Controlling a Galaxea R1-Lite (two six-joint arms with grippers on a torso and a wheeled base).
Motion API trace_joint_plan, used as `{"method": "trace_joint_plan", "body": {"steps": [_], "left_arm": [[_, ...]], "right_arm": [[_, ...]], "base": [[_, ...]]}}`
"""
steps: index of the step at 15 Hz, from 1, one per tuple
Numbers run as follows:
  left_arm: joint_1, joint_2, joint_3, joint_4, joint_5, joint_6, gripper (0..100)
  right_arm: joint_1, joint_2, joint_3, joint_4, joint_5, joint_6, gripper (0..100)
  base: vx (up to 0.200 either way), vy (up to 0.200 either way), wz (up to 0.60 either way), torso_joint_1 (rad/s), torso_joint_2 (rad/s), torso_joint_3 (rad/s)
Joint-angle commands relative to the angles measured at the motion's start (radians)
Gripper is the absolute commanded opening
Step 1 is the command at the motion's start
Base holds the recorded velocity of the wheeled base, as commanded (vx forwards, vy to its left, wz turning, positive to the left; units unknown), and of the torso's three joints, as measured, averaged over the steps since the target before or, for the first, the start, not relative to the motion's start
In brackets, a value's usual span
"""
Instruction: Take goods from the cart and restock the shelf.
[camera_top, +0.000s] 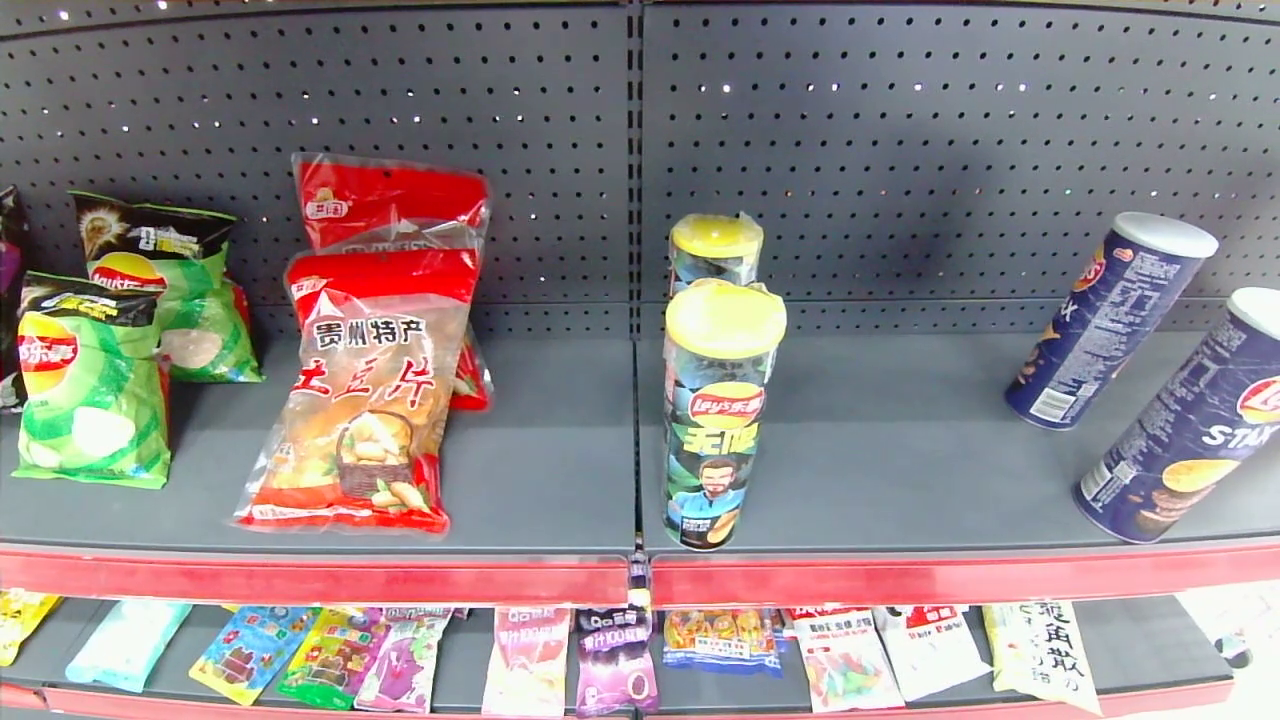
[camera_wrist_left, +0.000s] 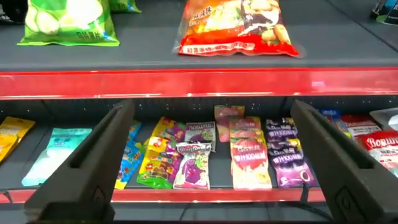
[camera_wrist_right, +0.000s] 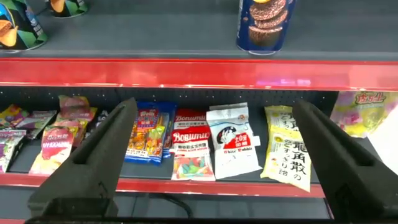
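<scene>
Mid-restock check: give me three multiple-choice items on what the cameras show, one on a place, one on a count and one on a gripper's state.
1. The dark blue cardboard chip cans with white lids are on the upper grey metal shelf at its: A) left end B) middle C) right side.
2. The yellow-lidded cylindrical chip cans number: A) one B) two C) four.
3. The left gripper is: A) shut, empty B) open, empty C) shut on goods.
Answers: 1C, the head view shows both at the right. 2B, one stands behind the other. 3B, its jaws stand wide apart with nothing between them.
</scene>
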Motion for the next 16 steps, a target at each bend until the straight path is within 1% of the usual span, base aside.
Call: {"method": "trace_joint_plan", "body": {"steps": [1,5,11,14,16], "left_arm": [[0.000,0.002,0.001,0.000,0.001,0.000,100],[0.000,0.002,0.001,0.000,0.001,0.001,100],[0.000,0.002,0.001,0.000,0.001,0.001,100],[0.000,0.002,0.001,0.000,-0.001,0.000,100],[0.000,0.002,0.000,0.000,-0.001,0.004,100]], "right_arm": [[0.002,0.000,0.000,0.001,0.002,0.001,100],[0.000,0.000,0.000,0.001,0.002,0.001,100],[0.000,0.000,0.000,0.001,-0.008,0.001,100],[0.000,0.000,0.000,0.001,-0.007,0.000,100],[0.000,0.000,0.000,0.001,-0.007,0.001,100]], "base": [[0.000,0.000,0.00,0.000,0.00,0.000],[0.000,0.000,0.00,0.000,0.00,0.000],[-0.200,0.000,0.00,0.007,0.00,0.006],[0.000,0.000,0.00,0.000,0.00,0.000],[0.000,-0.200,0.00,-0.002,0.00,0.000]]}}
